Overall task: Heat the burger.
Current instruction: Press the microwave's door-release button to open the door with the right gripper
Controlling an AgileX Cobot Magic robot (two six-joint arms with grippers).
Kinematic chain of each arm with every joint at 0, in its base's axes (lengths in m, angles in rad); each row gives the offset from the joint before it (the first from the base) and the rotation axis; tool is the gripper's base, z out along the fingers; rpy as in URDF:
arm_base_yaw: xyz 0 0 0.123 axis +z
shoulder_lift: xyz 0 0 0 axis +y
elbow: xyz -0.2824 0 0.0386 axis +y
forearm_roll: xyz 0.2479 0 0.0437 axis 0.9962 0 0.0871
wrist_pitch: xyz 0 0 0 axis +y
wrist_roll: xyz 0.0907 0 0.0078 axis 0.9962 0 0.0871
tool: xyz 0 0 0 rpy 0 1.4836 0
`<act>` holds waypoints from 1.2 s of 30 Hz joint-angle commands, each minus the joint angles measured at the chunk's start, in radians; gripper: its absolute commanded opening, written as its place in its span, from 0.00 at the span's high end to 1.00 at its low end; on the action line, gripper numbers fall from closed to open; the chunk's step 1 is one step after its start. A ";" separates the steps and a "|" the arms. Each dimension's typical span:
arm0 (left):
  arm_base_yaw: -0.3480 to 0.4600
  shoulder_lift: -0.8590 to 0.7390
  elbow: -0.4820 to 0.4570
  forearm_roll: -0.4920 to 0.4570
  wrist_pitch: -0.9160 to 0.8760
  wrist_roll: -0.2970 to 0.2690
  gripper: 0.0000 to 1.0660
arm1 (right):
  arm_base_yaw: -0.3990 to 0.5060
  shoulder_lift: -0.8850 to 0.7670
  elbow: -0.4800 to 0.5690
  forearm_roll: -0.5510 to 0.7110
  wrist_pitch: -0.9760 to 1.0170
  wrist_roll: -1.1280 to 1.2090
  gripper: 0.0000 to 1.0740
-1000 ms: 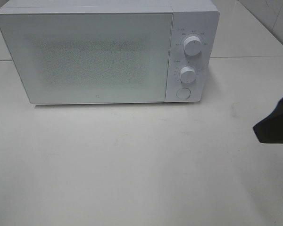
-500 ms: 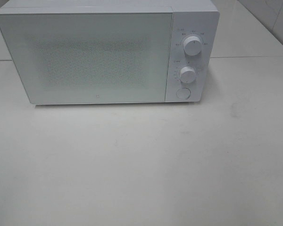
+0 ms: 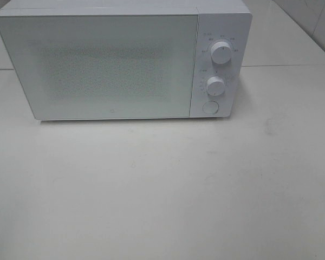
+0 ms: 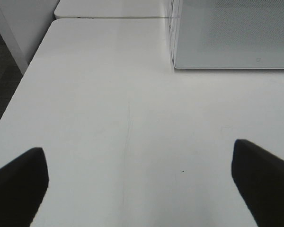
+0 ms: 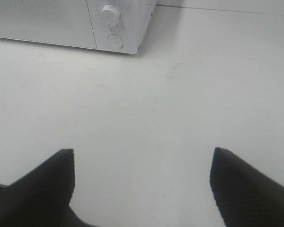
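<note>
White box-shaped microwave oven (image 3: 124, 59) stands at the far side of the pale white tabletop (image 3: 162, 189); its frosted, speckled door (image 3: 103, 67) is shut flush; upper white dial (image 3: 221, 52), lower white dial (image 3: 215, 85) and round push button (image 3: 210, 107) sit in the panel beside the door; dial settings too small to read.

Burger: not in sight in any view; the door is too cloudy to show whether it sits inside; cannot tell.

Judgement on progress: if the burger is inside, loading and closing are done and at most the dials remain; if not, everything remains; the pictures do not settle which.

Left gripper (image 4: 138, 153): dark fingers (image 4: 19, 184) wide apart, nothing between them, over bare tabletop, near the microwave's front corner away from the dials.

Right gripper (image 5: 142, 155): fingers apart, empty, over the tabletop in front of the control panel, well apart from it; neither arm shows in the high view.

Room: broad bare tabletop before the microwave; free approach to door and dials.

Edges: the tabletop's outer edge on the left arm's side, dark floor (image 4: 0, 109) beyond; seam (image 3: 284, 66) to a second white table behind; the microwave's front face is the only wall to mind.
</note>
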 commanded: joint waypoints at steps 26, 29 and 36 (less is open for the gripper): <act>0.001 -0.021 -0.002 -0.001 -0.011 -0.006 0.03 | -0.008 0.200 -0.021 -0.012 -0.349 0.012 0.29; 0.001 -0.021 -0.002 -0.001 -0.011 -0.006 0.03 | -0.008 0.274 -0.021 -0.012 -0.442 0.012 0.29; 0.001 -0.021 -0.002 -0.001 -0.011 -0.006 0.03 | -0.008 0.435 -0.021 -0.012 -0.619 0.013 0.29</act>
